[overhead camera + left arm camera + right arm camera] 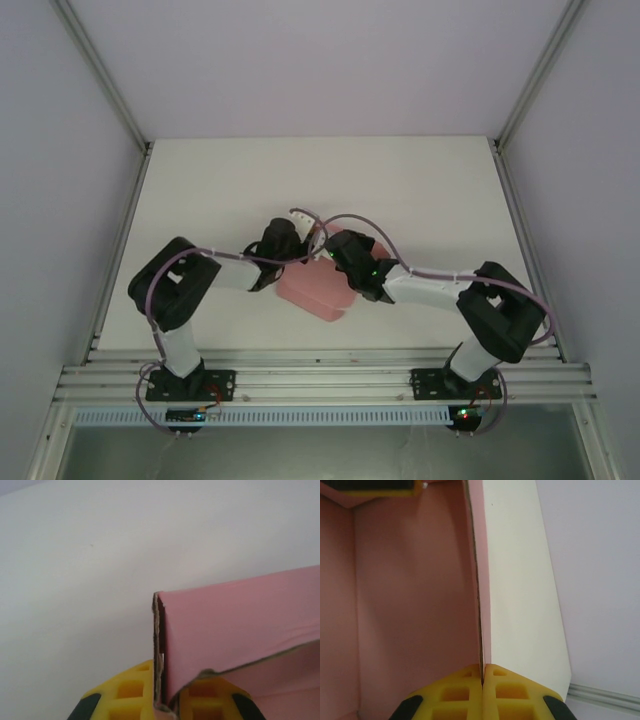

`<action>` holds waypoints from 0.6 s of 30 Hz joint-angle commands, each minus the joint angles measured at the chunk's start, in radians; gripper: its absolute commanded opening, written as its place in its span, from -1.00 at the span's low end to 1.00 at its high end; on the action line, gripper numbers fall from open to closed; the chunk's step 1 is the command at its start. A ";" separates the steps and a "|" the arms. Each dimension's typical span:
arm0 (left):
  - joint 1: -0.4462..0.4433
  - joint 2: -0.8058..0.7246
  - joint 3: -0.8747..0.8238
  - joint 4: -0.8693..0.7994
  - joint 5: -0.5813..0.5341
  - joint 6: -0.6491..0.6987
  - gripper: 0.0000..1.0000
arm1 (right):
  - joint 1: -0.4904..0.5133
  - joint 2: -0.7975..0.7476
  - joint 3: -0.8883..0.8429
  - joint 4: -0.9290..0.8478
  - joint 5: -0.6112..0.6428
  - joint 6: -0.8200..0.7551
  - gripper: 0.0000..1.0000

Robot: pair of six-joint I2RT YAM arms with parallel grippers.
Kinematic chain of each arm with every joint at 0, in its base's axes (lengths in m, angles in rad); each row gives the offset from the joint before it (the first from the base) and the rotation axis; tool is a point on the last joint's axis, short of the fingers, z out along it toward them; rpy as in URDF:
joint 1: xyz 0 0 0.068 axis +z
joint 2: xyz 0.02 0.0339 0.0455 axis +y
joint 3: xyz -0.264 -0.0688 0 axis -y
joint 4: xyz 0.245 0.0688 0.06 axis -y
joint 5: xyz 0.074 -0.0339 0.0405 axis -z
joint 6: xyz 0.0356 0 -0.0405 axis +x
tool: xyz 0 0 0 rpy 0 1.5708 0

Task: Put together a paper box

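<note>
The pink paper box point(318, 292) lies partly folded at the middle of the white table point(420, 190), between my two arms. My left gripper point(296, 256) reaches it from the left, my right gripper point(336, 256) from the right. In the left wrist view the left gripper point(165, 702) is shut on an upright cardboard wall of the paper box point(240, 625), one yellow finger on each side of it. In the right wrist view the right gripper point(482, 685) is shut on a thin pink wall of the paper box point(415, 595). The other gripper's yellow finger point(375, 487) shows at the top left.
An aluminium rail point(320, 378) runs along the near edge of the table with both arm bases bolted to it. Grey enclosure walls and slanted frame posts point(110, 90) bound the table on the left, right and back. Bare table point(75, 580) lies beyond the box.
</note>
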 commanded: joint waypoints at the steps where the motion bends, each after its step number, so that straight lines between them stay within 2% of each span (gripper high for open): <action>1: -0.018 0.075 -0.011 0.069 -0.392 0.062 -1.00 | 0.003 0.015 0.008 -0.084 0.025 0.087 -1.00; 4: -0.033 0.109 -0.023 0.128 -0.469 0.055 -1.00 | 0.009 0.013 0.012 -0.089 0.025 0.121 -1.00; 8: -0.037 0.119 -0.025 0.129 -0.454 -0.006 -1.00 | 0.013 0.012 0.013 -0.083 0.011 0.146 -1.00; 11: -0.034 0.116 -0.032 0.122 -0.313 0.005 -1.00 | 0.014 0.018 0.018 -0.088 -0.004 0.158 -1.00; 12: -0.029 0.110 -0.032 0.105 -0.244 0.002 -0.93 | 0.015 0.019 0.019 -0.091 -0.014 0.156 -1.00; 13: -0.024 0.102 -0.033 0.083 -0.169 0.001 -0.76 | 0.014 0.020 0.020 -0.095 -0.017 0.153 -1.00; 16: -0.015 0.074 -0.045 0.066 -0.065 -0.018 -0.49 | 0.012 0.016 0.025 -0.100 -0.018 0.148 -1.00; 18: -0.009 0.059 -0.058 0.072 -0.025 -0.025 -0.42 | 0.011 0.003 0.022 -0.104 -0.038 0.155 -1.00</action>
